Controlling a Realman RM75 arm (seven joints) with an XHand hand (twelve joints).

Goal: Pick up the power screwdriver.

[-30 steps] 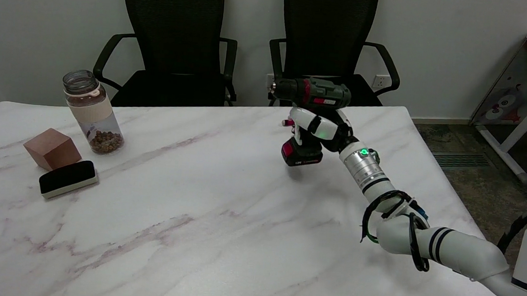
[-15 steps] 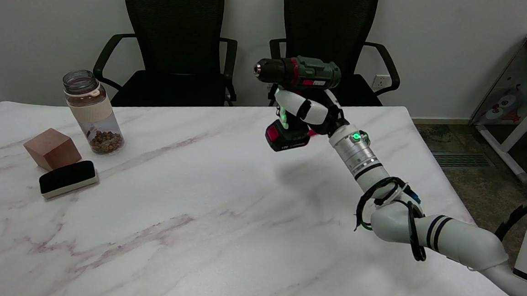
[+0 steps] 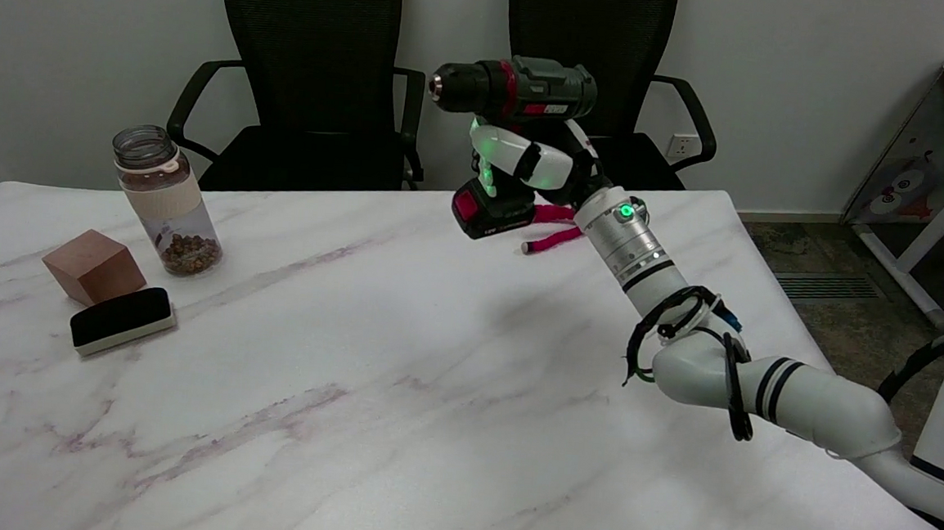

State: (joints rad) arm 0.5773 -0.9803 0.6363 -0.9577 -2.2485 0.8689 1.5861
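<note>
The power screwdriver (image 3: 515, 95) has gone up higher and a bit more to the left than it was a moment ago, and the right hand (image 3: 531, 164) has gone up with it. A pink bendy thing (image 3: 554, 229) that was hidden before now shows on the table (image 3: 368, 357). The hand's fingers are wrapped tight around the handle, holding the tool in the air, well clear of the tabletop. The tool is dark green and black with a red ring near its nose. Its nose points left. Its black and red battery block hangs at the bottom.
</note>
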